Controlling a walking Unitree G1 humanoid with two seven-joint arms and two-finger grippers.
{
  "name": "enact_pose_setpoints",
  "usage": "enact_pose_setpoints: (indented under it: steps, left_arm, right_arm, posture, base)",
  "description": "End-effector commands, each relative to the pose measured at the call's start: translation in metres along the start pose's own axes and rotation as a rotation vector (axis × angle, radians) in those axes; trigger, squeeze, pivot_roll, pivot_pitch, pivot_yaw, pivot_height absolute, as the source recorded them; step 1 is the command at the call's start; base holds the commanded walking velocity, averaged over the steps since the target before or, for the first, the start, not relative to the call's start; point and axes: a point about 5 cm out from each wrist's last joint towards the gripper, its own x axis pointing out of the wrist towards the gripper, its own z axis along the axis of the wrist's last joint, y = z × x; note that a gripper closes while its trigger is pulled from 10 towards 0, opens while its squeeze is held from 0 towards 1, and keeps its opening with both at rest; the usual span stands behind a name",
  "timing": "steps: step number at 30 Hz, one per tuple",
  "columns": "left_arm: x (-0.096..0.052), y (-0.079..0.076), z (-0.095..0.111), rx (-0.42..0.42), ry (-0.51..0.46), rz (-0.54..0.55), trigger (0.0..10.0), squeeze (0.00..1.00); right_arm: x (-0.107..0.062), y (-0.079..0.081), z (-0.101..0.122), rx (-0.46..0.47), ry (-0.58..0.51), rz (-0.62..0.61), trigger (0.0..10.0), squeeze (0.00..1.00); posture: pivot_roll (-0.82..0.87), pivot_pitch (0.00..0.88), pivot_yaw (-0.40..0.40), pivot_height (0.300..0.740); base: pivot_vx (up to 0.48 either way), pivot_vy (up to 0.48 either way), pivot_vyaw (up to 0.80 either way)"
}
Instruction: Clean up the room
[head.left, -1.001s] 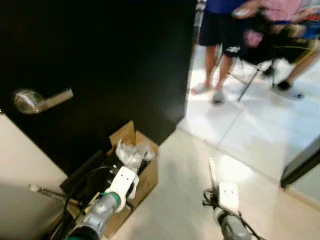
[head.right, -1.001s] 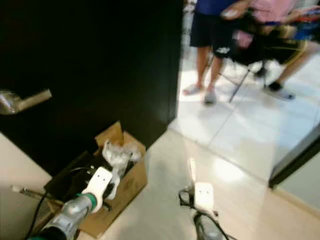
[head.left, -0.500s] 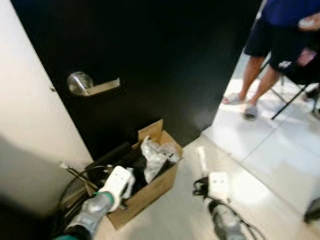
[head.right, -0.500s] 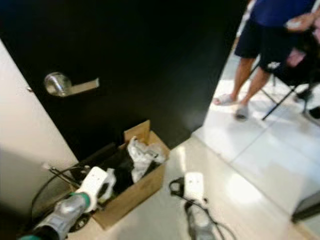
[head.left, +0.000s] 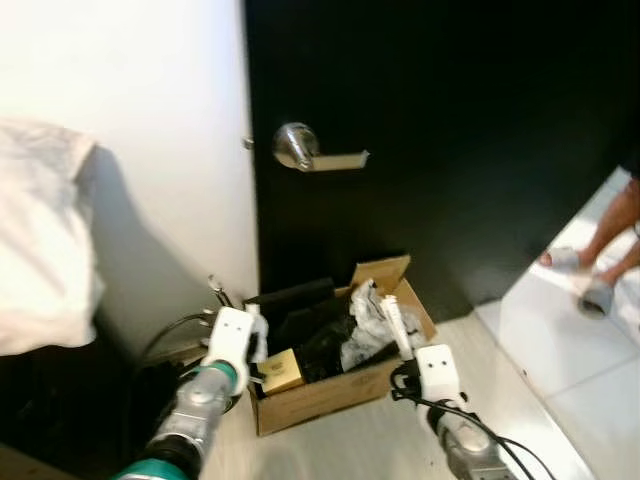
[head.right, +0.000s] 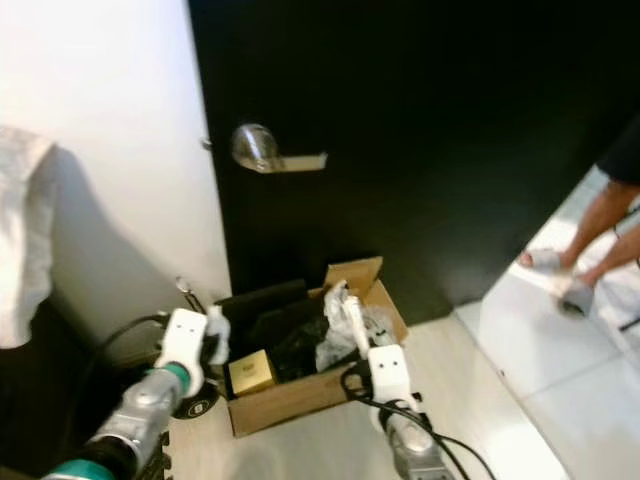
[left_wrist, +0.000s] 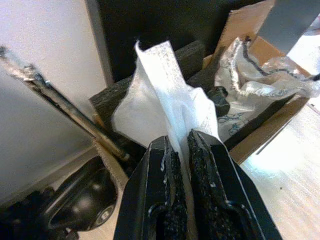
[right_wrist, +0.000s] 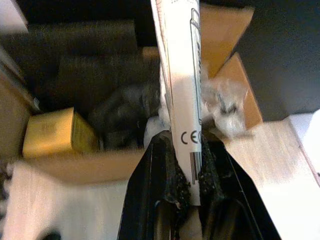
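Observation:
An open cardboard box (head.left: 320, 395) stands on the floor against the black door. It holds a small yellow box (head.left: 283, 372), black foam pieces and crumpled clear plastic (head.left: 365, 328). My left gripper (left_wrist: 177, 142) is shut on a crumpled white tissue (left_wrist: 160, 95) and hovers at the box's left end (head.left: 257, 335). My right gripper (right_wrist: 185, 145) is shut on a flat white tube with a CE mark (right_wrist: 181, 75), which points up over the box's right end (head.left: 393, 322).
The black door (head.left: 450, 120) with a silver lever handle (head.left: 305, 152) rises behind the box. A white wall and a hanging white cloth (head.left: 40, 240) are to the left. Cables and a thin rod (head.left: 215, 295) lie by the wall. A person's slippered feet (head.left: 585, 280) stand on white tiles at right.
The camera has swung left, so the box has come to the middle and the person has slid to the right edge. My right gripper now sits closer to the box, both grippers still holding their items.

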Motion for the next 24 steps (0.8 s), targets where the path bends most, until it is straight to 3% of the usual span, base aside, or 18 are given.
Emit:
enact_pose_setpoints:
  steps: [1, 18, 24]
  left_arm:
    - [-0.003, 0.004, -0.006, 0.018, 0.016, 0.004, 10.0, 0.0]
    - [-0.001, -0.023, 0.001, 0.167, -0.047, -0.115, 10.0, 0.0]
    - [-0.002, -0.027, -0.001, 0.174, -0.056, -0.13, 10.0, 0.0]
  right_arm:
    - [-0.003, 0.003, -0.007, 0.03, 0.013, -0.003, 10.0, 0.0]
    - [-0.011, -0.005, -0.016, 0.088, 0.016, -0.077, 10.0, 0.0]
    - [-0.011, -0.003, -0.016, 0.089, 0.018, -0.076, 10.0, 0.0]
  posture:
    - [-0.04, 0.0, -0.029, 0.74]
    - [-0.07, 0.0, -0.004, 0.74]
    - [-0.06, 0.0, -0.004, 0.74]
  base:
    - [0.0, 0.0, 0.47]
    - [0.0, 0.0, 0.0]
    - [0.0, 0.0, 0.0]
